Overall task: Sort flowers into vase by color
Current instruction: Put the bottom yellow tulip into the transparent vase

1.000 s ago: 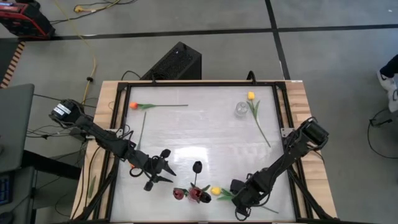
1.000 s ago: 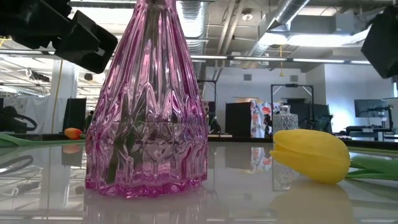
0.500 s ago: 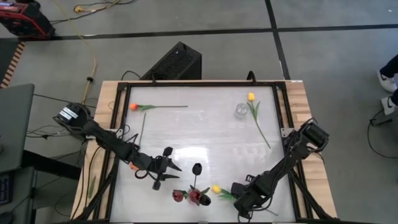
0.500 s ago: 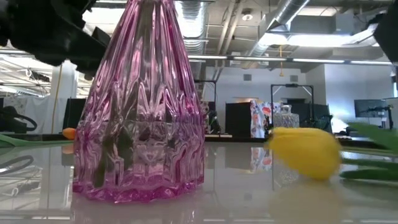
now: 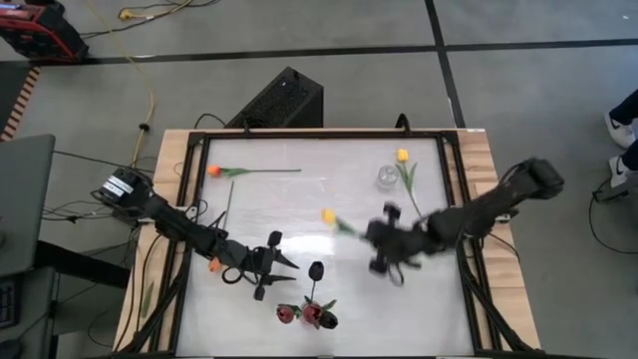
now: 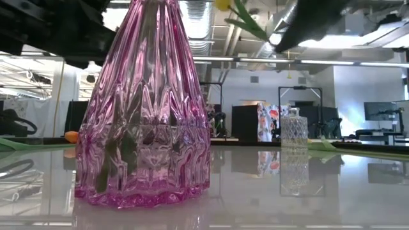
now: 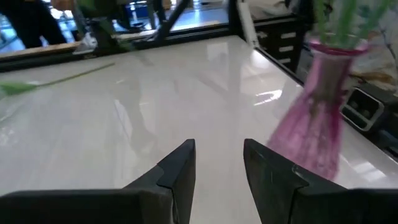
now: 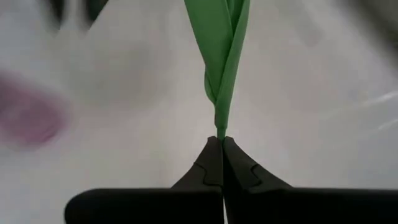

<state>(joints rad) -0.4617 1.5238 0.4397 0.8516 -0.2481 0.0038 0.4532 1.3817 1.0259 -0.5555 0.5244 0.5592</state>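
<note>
My right gripper (image 5: 367, 235) is shut on a yellow tulip, whose head (image 5: 328, 214) is up over the middle of the table. It also shows at the top of the low view (image 6: 222, 4). A pink vase (image 6: 142, 108) at the near edge holds dark red tulips (image 5: 304, 315) and a near-black one (image 5: 316, 269). My left gripper (image 7: 219, 146) is open just left of that vase, with nothing between its fingers. An orange tulip (image 5: 213, 171) lies at the far left. A second yellow tulip (image 5: 403, 155) lies by a clear glass vase (image 5: 387, 178). My right gripper pinches the yellow tulip's green stem (image 8: 219, 132) between its two fingertips, just below where the leaves part. The stem runs on ahead of the fingers, in line with them. The flower is lifted clear of the table, its head toward the table's left. The gripper hides the stem's lower part.
A loose green stem (image 5: 227, 204) lies near the left edge. The second yellow tulip's stem (image 5: 423, 214) runs toward the right edge, close to my right arm. A black frame (image 5: 319, 133) rims the table. My left gripper is over the white tabletop (image 5: 299, 214) between the orange tulip and the pink vase.
My right gripper has shut on the yellow tulip's stem at the near edge. It then rose and swung toward the table's middle and turned. The tulip is lifted clear of the table. My left gripper has crept a little toward the pink vase and stayed open.
</note>
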